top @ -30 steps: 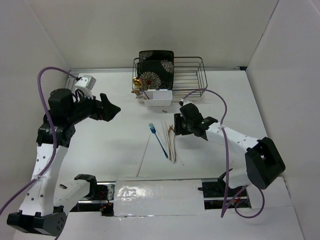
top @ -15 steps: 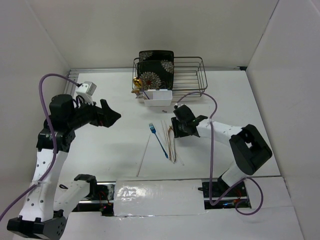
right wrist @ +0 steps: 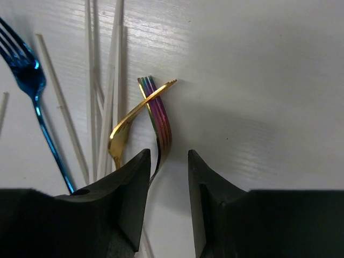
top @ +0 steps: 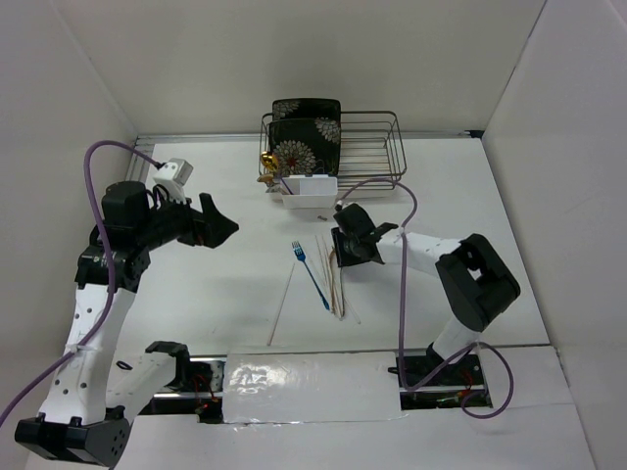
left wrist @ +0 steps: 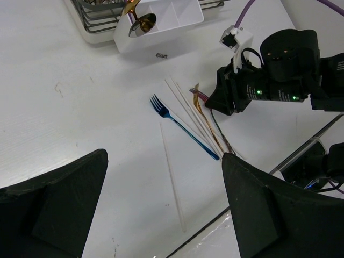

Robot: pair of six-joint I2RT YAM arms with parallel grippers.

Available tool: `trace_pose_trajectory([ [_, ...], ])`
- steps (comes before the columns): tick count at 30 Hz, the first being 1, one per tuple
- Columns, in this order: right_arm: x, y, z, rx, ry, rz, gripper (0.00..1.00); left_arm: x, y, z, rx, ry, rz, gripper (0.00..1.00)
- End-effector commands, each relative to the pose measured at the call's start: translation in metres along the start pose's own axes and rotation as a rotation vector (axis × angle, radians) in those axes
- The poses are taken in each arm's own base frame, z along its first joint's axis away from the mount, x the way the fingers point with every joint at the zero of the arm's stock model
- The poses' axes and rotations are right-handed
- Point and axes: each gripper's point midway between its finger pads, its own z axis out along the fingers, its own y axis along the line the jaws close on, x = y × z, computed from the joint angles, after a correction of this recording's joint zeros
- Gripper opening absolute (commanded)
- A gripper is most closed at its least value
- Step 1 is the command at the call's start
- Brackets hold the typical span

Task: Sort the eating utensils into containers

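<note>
A blue fork (top: 312, 274), a bundle of pale chopsticks (top: 334, 279) and one stray chopstick (top: 282, 305) lie on the white table. In the right wrist view, a shiny pink tined piece (right wrist: 160, 118) crosses a gold one (right wrist: 124, 128), beside the chopsticks (right wrist: 102, 80) and the blue fork (right wrist: 27, 75). My right gripper (right wrist: 168, 155) is open and low over them, with the pink piece's handle running in between its fingers. It also shows in the top view (top: 343, 253). My left gripper (top: 225, 227) is open and empty, high at the left. The white caddy (top: 309, 189) holds a gold spoon (left wrist: 137, 19).
A black wire dish rack (top: 377, 147) with black floral plates (top: 304, 132) stands at the back, right behind the caddy. White walls enclose the table on three sides. The arm bases and a foil-covered strip (top: 309, 387) line the near edge.
My right gripper has moved down, onto the pink and gold pieces. My left arm has shifted only slightly.
</note>
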Motion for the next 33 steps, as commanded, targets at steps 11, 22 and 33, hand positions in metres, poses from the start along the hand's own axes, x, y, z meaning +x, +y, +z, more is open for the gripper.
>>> trace_pose_trajectory([
  [11,-0.024,0.009,0.01,0.012,-0.041,-0.039,0.0,0.009,-0.007,-0.011,0.02,0.007,0.027,1.0],
  [22,-0.087,0.066,-0.114,-0.355,-0.43,-0.157,0.0,0.054,-0.037,-0.011,0.233,0.08,-0.078,0.96],
  [33,-0.097,0.109,-0.175,-0.552,-0.546,-0.216,0.0,0.069,-0.075,0.007,0.539,0.102,-0.124,0.96],
])
